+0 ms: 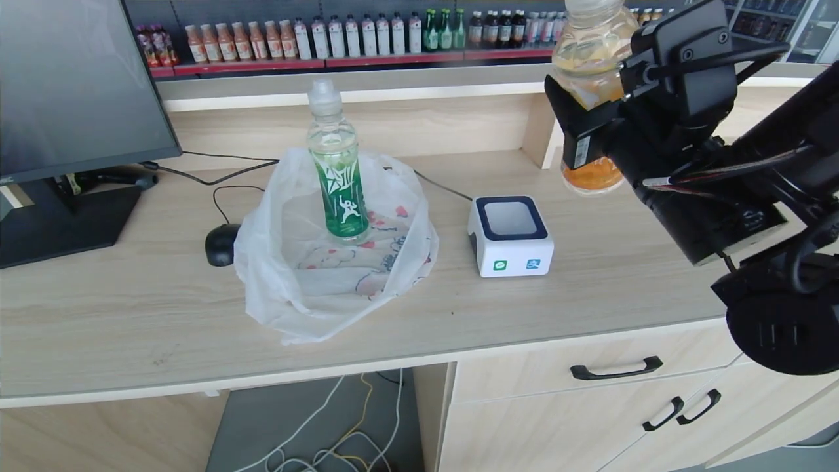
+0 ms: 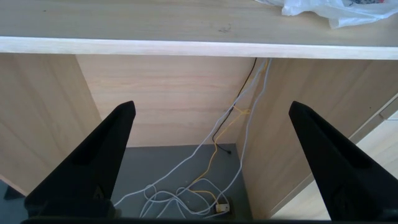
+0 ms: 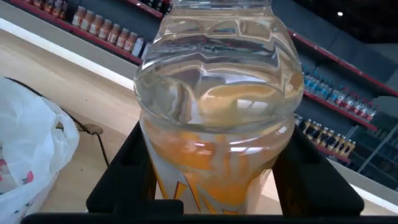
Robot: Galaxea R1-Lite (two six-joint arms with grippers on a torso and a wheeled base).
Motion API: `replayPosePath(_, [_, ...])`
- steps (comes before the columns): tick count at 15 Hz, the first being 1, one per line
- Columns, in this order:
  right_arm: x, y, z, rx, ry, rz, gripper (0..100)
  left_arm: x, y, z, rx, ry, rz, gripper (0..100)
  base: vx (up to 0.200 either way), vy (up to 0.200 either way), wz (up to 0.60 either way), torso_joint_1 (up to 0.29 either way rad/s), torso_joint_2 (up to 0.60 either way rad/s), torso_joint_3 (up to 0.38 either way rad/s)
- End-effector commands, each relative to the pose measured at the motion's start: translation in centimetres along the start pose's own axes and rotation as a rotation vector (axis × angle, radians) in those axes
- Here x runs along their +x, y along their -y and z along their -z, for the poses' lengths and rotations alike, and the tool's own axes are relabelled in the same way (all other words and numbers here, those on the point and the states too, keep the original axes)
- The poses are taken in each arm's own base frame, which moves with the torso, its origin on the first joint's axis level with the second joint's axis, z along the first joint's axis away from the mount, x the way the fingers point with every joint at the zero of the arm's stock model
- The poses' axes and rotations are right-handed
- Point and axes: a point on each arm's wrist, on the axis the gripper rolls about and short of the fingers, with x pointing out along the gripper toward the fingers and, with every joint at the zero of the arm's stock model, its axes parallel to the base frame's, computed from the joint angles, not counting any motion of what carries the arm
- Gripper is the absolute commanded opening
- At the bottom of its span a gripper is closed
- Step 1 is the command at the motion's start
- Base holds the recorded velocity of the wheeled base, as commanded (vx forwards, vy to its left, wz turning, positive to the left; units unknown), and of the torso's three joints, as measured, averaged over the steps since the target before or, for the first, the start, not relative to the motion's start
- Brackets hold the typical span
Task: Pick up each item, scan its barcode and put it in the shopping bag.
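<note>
The right gripper [image 1: 593,108] pinches the orange drink bottle [image 1: 590,52] above the counter [image 1: 623,262] near the scanner [image 1: 510,235], while the left gripper [image 2: 211,107] hangs spread wide.

The shopping bag [image 1: 308,288] is lying on the counter [image 1: 131,314], a bottle [image 1: 339,177] standing upright in it. The mouse [image 1: 221,244] is sitting just left of the bag, the barcode scanner [image 1: 510,236] to its right. The right gripper [image 1: 593,131] is holding a second bottle [image 1: 590,56] aloft, right of the scanner.

Head view overlooks the counter [image 1: 131,314]; both wrists glimpse its bag [image 1: 328,288].
</note>
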Motion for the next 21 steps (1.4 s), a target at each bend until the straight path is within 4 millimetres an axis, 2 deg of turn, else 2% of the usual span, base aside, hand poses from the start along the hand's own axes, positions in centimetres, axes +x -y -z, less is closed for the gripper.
replayPosePath(1, [0.1, -1.3, 0.5, -0.01, -0.007, -0.034, 0, 0.0, 0.0, 0.0, 0.0, 0.0, 0.001, 100, 0.0, 0.0, 0.0, 0.0, 0.0, 0.0])
replayPosePath(4, [0.5, -1.4, -0.1, -0.109, 0.103, -0.119, 0, 0.0, 0.0, 0.0, 0.0, 0.0, 0.001, 100, 0.0, 0.0, 0.0, 0.0, 0.0, 0.0])
replayPosePath(8, [0.7, -3.1, 1.7, -0.17, 0.133, -0.224, 0, 0.0, 0.0, 0.0, 0.0, 0.0, -0.001, 100, 0.0, 0.0, 0.0, 0.0, 0.0, 0.0])
replayPosePath(12, [0.8, -3.8, 2.5, -0.202, 0.153, -0.272, 0, 0.0, 0.0, 0.0, 0.0, 0.0, -0.001, 100, 0.0, 0.0, 0.0, 0.0, 0.0, 0.0])
replayPosePath(21, [0.7, -5.1, 6.1, -0.24, 0.173, -0.274, 0, 0.0, 0.0, 0.0, 0.0, 0.0, 0.001, 100, 0.0, 0.0, 0.0, 0.0, 0.0, 0.0])
